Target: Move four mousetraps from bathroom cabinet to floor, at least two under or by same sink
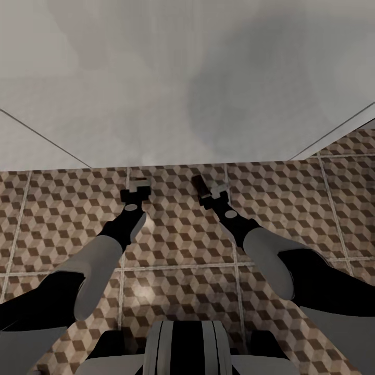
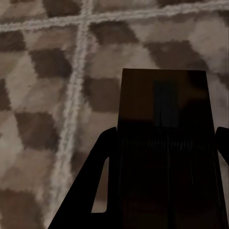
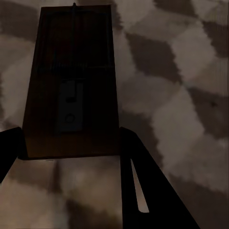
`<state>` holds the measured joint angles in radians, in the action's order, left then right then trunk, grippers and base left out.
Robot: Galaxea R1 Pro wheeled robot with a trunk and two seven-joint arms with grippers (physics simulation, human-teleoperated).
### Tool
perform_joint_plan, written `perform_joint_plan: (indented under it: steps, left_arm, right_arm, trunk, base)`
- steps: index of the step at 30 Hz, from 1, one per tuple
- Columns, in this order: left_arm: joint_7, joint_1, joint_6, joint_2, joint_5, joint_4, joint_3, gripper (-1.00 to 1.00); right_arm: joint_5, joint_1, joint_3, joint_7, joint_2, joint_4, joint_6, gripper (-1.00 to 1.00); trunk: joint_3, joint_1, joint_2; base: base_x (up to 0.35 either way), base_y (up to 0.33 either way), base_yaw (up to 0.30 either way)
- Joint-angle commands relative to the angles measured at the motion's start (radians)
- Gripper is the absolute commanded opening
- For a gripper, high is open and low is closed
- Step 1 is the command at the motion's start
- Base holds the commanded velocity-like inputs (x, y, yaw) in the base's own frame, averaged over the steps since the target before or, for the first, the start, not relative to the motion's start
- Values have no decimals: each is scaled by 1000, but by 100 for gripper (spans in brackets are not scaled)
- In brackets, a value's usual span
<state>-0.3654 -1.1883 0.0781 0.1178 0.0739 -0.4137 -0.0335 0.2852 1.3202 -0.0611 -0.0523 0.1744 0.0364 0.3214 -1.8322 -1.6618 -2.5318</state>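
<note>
Robot trunk [image 1: 182,346] nearest, low in head view. Right jaws [image 1: 212,191] clamped on mousetrap [image 3: 71,81], dark board held by one end between fingers, rest poking out beyond the tips. Left jaws [image 1: 138,186] likewise gripping second mousetrap [image 2: 164,143], board running forward between fingers. Both traps carried low over bathroom floor [image 1: 177,245], cube-pattern tiles close beneath — looks like carrying pose, ready for set-down. Far side: pale grey wall [image 1: 182,78] meets floor. Sink location unclear, so placement spot can't be judged.

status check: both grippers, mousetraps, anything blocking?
Left gripper shut on mousetrap. Right gripper shut on second mousetrap. Both low over bathroom floor; nothing blocking.
</note>
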Motion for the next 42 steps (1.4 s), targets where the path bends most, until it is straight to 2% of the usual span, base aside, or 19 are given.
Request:
perform_joint_plan:
  steps: [1,7,18,42]
  left_arm:
    - [-10,-1,0,2,9,1,-4,-100]
    - [-9,-1,2,9,8,0,-4,-100]
    - [-9,-1,24,4,9,-2,-6,-100]
    - [-9,-1,28,2,9,0,-6,-100]
  right_arm:
    - [0,1,-6,-3,0,2,3,-100]
    - [0,1,-8,-4,0,8,4,-100]
    - [0,1,-8,-5,0,10,5,-100]
    - [2,1,-8,-5,0,9,5,-100]
  trunk:
    - [0,0,0]
    - [0,0,0]
    - [0,0,0]
    - [0,0,0]
  base:
    - [0,0,0]
    - [0,0,0]
    - [0,0,0]
    - [20,8,0]
